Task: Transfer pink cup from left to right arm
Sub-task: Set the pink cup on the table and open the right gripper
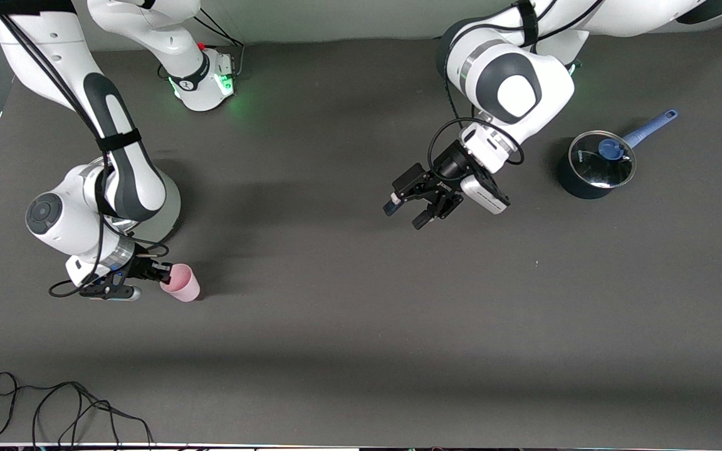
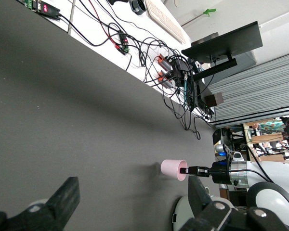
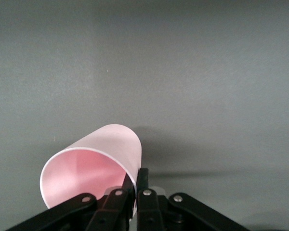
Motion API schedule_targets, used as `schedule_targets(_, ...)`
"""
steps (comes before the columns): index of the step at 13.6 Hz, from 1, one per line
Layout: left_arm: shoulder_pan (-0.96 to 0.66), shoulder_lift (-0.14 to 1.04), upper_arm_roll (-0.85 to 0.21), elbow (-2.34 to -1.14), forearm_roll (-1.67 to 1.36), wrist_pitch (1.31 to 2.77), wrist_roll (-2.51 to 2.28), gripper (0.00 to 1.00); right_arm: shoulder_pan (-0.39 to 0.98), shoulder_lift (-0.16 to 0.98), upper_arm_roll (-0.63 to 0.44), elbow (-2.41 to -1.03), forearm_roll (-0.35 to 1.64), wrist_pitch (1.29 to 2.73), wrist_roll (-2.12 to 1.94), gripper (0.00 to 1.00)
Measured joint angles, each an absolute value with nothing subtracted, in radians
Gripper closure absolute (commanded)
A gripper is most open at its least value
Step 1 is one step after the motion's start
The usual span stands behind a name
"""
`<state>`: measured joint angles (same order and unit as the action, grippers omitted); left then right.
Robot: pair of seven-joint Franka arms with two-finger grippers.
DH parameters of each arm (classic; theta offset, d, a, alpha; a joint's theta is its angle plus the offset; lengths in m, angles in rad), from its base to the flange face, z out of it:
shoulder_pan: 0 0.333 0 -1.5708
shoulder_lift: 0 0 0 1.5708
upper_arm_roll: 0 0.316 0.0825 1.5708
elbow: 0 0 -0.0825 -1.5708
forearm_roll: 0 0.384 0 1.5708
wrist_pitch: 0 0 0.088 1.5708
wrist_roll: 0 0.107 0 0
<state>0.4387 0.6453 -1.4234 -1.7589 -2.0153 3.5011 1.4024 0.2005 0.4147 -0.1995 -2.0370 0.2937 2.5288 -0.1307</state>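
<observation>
Pink cup (image 1: 182,282) was tilted, its rim pinched between the closed fingers of the right gripper (image 1: 162,274), well apart from the blue saucepan (image 1: 594,165). Beside the saucepan, the left gripper (image 1: 406,212) hung wide open and empty over the table (image 1: 348,326).

My right gripper (image 1: 162,274) is matt black, pinching the rim of the pink cup (image 1: 182,282), smooth plastic with a soft satin sheen. My left gripper (image 1: 408,211), also matt black, has its 2 fingers spread. My arms wear glossy white shells. The table (image 1: 348,300) is matt dark grey. The dark blue saucepan (image 1: 590,170) carries a shiny glass lid.
</observation>
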Motion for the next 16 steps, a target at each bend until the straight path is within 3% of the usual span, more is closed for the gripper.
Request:
schedule_targets(3,0.436,0.617,-1.388,-1.759,-2.012,3.507,1.403,0.0,0.201,0.44,-0.199,-2.037,0.339,2.529,-0.171,1.0)
schedule_targets(4,0.435,0.607,-1.373,-1.759,-2.012,3.507,1.403,0.0,0.201,0.441,-0.199,-2.036,0.34,2.53,-0.172,0.84)
schedule_targets(5,0.43,0.597,-1.358,-1.759,-2.012,3.507,1.403,0.0,0.201,0.44,-0.199,-2.035,0.34,2.53,-0.172,0.22)
schedule_targets(6,0.422,0.589,-1.34,-1.759,-2.012,3.507,1.403,0.0,0.202,0.44,-0.199,-2.035,0.341,2.53,-0.172,0.01)
schedule_targets(10,0.358,0.538,-1.244,-1.764,-2.007,3.508,1.405,0.0,0.204,0.429,-0.2,-2.012,0.344,2.473,-0.172,0.0)
schedule_targets(13,0.243,0.511,-1.11,-1.772,-1.984,3.508,1.404,0.0,0.204,0.351,-0.225,-1.934,0.345,2.276,-0.166,0.0)
schedule_targets(16,0.214,0.51,-1.068,-1.773,-1.966,3.508,1.407,0.0,0.202,0.234,-0.282,-1.859,0.311,2.074,-0.164,0.0)
